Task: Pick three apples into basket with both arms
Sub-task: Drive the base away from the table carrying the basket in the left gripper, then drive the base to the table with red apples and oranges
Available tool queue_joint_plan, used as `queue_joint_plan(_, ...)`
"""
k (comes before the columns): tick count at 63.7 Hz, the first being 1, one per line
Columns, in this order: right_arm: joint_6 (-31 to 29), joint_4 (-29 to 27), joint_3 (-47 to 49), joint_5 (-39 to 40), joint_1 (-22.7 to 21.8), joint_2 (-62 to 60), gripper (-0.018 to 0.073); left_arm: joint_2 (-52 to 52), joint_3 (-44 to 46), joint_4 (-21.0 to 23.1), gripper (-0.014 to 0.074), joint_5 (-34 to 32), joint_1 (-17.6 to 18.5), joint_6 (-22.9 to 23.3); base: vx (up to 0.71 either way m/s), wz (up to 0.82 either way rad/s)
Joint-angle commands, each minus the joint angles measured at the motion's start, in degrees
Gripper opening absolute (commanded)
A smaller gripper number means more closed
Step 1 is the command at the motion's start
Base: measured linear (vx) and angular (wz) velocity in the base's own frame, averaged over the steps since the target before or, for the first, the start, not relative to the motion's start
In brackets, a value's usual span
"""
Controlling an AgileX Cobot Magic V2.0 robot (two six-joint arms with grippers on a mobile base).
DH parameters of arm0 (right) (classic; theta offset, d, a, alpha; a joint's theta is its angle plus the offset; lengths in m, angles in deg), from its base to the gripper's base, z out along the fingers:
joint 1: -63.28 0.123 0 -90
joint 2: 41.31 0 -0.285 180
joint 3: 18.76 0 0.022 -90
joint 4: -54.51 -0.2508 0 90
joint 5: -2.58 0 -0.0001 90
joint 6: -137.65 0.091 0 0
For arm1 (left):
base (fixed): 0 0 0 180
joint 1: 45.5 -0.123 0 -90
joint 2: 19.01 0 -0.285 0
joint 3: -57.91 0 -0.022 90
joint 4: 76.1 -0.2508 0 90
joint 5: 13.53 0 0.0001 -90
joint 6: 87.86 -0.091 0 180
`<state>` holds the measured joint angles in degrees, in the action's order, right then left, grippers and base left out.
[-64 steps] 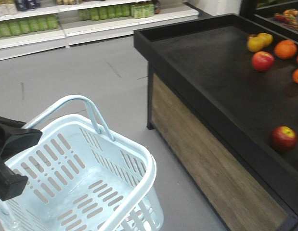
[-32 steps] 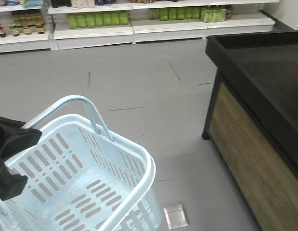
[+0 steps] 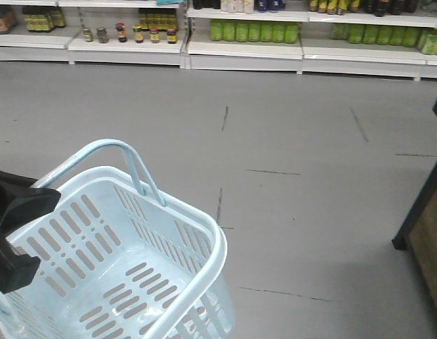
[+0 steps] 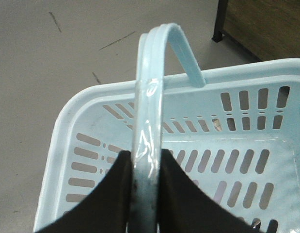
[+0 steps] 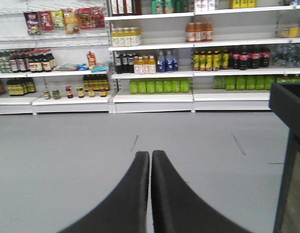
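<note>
We held the empty basket (image 3: 201, 224) at 7 o'clock in the front view, left gripper (image 4: 145, 158) clamped on its loop handle (image 4: 152, 63) so its mouth faced up for loading, while the right gripper (image 5: 150, 160), fingers (image 5: 130, 199) pressed together on nothing, was free for picking; no apples showed

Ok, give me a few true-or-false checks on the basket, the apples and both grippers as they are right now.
1. The left gripper is shut on the loop handle of the pale blue plastic slotted basket. True.
2. Three dark red apples lie in the basket. False: its visible interior is empty.
3. The right gripper is shut with nothing between its fingers. True.
4. The right gripper touches the basket. False: it faces the stocked white shelves across the grey floor, with no basket in its view.
</note>
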<state>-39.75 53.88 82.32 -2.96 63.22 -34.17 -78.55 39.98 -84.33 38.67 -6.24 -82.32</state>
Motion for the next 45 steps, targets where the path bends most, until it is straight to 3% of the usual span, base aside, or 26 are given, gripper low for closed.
queue_joint_plan(1, 0.06, 0.63, -0.8, 4.68, -0.25, -0.58, -0.0004, 0.32, 1.54, -0.13, -0.0007, -4.7, 0.03, 0.78, 0.15, 0.49)
queue_joint_plan(22, 0.06, 0.63, -0.8, 4.68, -0.25, -0.58, -0.0004, 0.32, 1.54, -0.08, -0.0007, -4.71, 0.03, 0.78, 0.16, 0.37)
queue_joint_plan(45, 0.06, 0.63, -0.8, 4.68, -0.25, -0.58, -0.0004, 0.32, 1.54, -0.08, -0.0007, -4.71, 0.03, 0.78, 0.18, 0.1)
